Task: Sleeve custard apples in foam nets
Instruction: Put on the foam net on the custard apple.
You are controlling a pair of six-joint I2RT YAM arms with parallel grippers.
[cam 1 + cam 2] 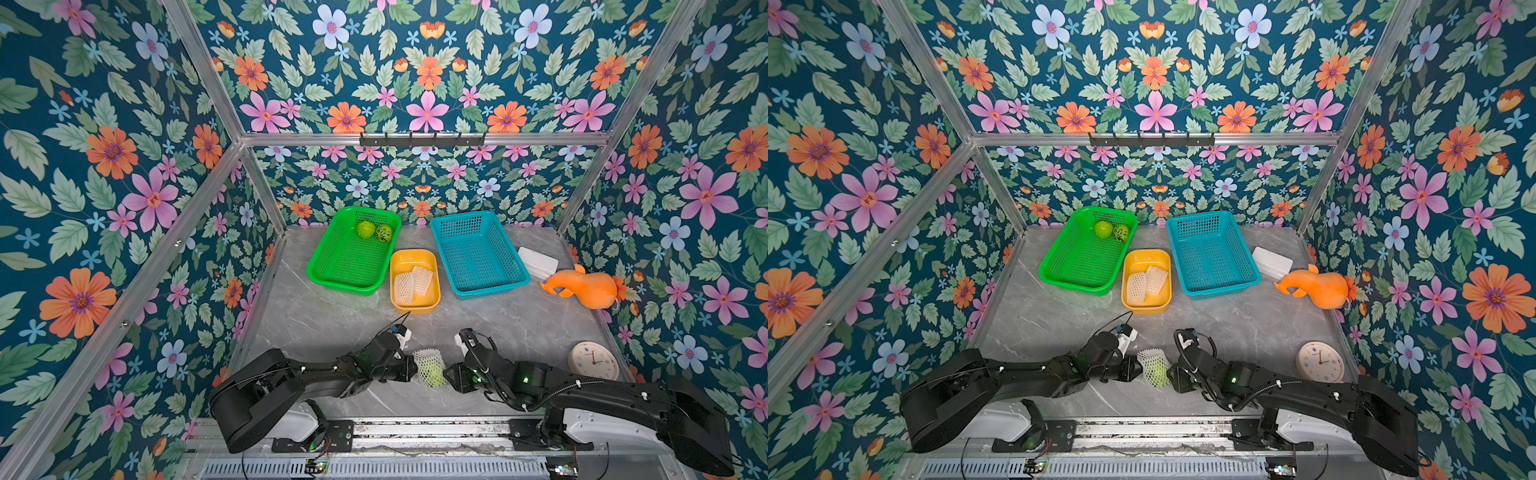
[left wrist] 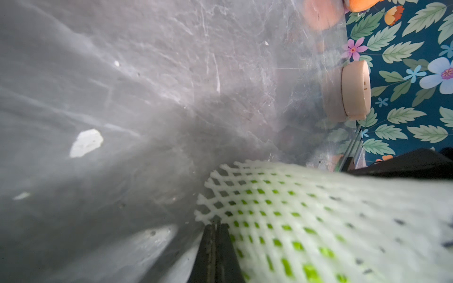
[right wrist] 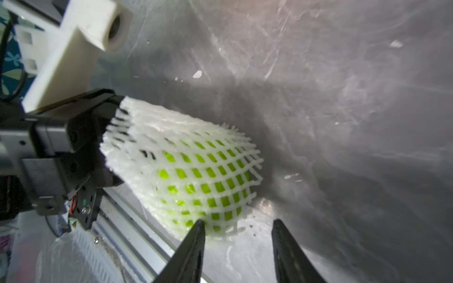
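Observation:
At the table's front, a custard apple [image 3: 182, 173] sits inside a white foam net [image 1: 430, 365], green showing through the mesh [image 2: 297, 245]. My left gripper [image 2: 215, 224] is shut on the net's edge, at the net's left side in a top view [image 1: 1138, 368]. The right gripper [image 3: 239, 221] is open just right of the net, nothing between its fingers; one fingertip [image 3: 199, 224] is close to the mesh. Two bare custard apples [image 1: 365, 229] [image 1: 384, 233] lie in the green basket [image 1: 332, 274]. Two flat foam nets [image 1: 404, 287] [image 1: 422, 279] lie in the yellow tray [image 1: 415, 308].
A blue basket [image 1: 478, 291] stands right of the yellow tray. A white box [image 1: 538, 262] and an orange gourd toy [image 1: 586, 286] lie by the right wall. A round clock [image 1: 593, 360] lies near my right arm. The arms' base rail [image 1: 415, 432] runs along the front edge.

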